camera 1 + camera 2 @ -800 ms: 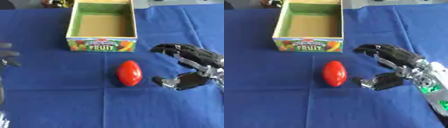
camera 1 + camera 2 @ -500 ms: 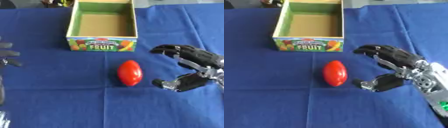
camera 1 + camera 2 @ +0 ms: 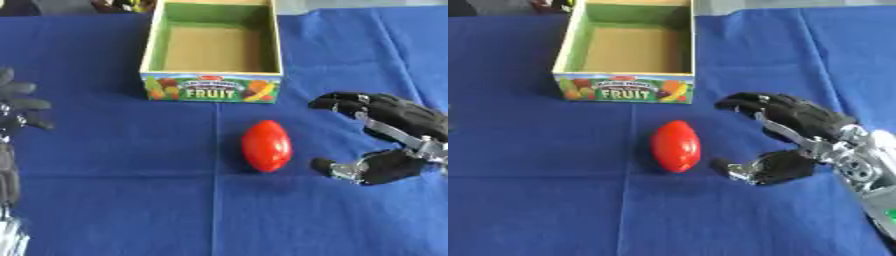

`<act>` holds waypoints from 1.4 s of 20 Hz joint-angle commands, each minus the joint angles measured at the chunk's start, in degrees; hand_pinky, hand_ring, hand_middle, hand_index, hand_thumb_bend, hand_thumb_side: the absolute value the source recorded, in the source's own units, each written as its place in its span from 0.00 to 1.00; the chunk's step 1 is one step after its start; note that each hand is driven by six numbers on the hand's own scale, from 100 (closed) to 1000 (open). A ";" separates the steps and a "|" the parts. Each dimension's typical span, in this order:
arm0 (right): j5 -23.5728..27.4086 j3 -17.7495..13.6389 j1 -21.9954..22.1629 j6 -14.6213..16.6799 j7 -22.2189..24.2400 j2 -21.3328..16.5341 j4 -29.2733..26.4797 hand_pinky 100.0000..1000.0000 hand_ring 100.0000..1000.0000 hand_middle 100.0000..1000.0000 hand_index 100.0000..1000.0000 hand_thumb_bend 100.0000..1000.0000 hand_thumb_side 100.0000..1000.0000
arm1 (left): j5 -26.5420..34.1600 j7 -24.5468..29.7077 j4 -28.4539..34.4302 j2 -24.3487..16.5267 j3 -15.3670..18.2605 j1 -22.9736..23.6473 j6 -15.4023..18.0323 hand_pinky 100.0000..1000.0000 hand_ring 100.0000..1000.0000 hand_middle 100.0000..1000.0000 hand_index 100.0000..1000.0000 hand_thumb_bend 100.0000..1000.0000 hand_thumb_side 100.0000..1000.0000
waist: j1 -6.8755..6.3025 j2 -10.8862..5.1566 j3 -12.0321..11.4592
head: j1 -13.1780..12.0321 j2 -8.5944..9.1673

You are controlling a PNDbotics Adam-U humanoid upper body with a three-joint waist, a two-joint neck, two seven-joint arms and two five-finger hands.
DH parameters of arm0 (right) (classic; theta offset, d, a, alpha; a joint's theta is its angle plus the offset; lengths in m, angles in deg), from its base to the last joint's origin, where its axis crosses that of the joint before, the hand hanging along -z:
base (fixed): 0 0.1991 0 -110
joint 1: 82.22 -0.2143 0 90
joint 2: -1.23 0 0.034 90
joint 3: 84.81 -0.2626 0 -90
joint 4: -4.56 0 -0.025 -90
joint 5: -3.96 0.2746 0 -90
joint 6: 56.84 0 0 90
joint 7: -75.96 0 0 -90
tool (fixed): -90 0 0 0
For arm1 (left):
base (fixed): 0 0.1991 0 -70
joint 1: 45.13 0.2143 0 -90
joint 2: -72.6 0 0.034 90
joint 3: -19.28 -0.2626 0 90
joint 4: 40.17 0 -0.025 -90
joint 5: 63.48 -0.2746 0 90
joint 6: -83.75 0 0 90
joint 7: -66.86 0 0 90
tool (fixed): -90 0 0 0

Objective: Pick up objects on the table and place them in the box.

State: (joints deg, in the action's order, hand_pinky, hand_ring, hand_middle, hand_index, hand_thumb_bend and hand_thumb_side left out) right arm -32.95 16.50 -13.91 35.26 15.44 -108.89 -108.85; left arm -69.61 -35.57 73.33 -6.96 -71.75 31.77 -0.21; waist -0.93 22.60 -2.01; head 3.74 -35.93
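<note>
A red egg-shaped object (image 3: 266, 145) lies on the blue cloth, a little in front of the box. The open cardboard box (image 3: 213, 88), printed "FRUIT" on its front wall, stands at the back middle and holds nothing that I can see. My right hand (image 3: 798, 142) hovers just right of the red object, open, fingers arched above and thumb below, facing it without touching. My left hand (image 3: 16, 107) hovers open at the left edge, fingers pointing right.
The blue cloth (image 3: 131, 200) covers the whole table, with folds running across it. Dark objects (image 3: 122, 5) sit past the far edge behind the box.
My right hand has stayed put beside the red object. The red object, the box and my left hand have stayed put.
</note>
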 commanded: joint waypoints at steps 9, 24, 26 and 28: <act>8.10 -0.35 -3.68 1.24 7.85 -5.90 -1.18 0.89 0.95 0.92 1.00 0.50 0.70 | 0.33 0.20 1.09 -0.44 -0.42 -0.60 -0.27 0.36 0.53 0.58 0.79 0.00 1.00 | 0.53 -1.66 -0.61 | 1.09 -0.38; 15.78 -0.21 -7.93 1.96 15.50 -9.68 -1.18 0.89 0.97 0.93 1.00 0.47 0.66 | 0.53 0.49 1.09 -0.33 -0.67 -0.71 -0.44 0.36 0.53 0.58 0.79 0.00 1.00 | 1.08 -1.29 -2.11 | 1.52 -0.33; 17.39 -0.49 -8.63 1.54 16.54 -10.49 -1.18 0.89 0.97 0.93 1.00 0.47 0.66 | 0.55 0.55 1.09 -0.35 -0.72 -0.72 -0.49 0.36 0.53 0.58 0.79 0.00 1.00 | 1.18 -1.23 -2.28 | 1.74 -0.56; 18.45 -0.38 -9.65 0.96 17.77 -11.08 -1.18 0.89 0.97 0.93 1.00 0.46 0.66 | 0.58 0.64 1.09 -0.34 -0.79 -0.70 -0.59 0.36 0.53 0.58 0.79 0.00 1.00 | 1.27 -1.22 -2.38 | 2.26 -0.94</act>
State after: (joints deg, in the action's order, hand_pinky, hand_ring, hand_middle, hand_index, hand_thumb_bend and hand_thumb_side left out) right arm -15.67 16.84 -22.73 36.40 32.48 -117.70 -108.85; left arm -69.34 -35.08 73.33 -6.95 -72.31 31.66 -0.70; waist 0.26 22.32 -4.33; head 5.70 -36.36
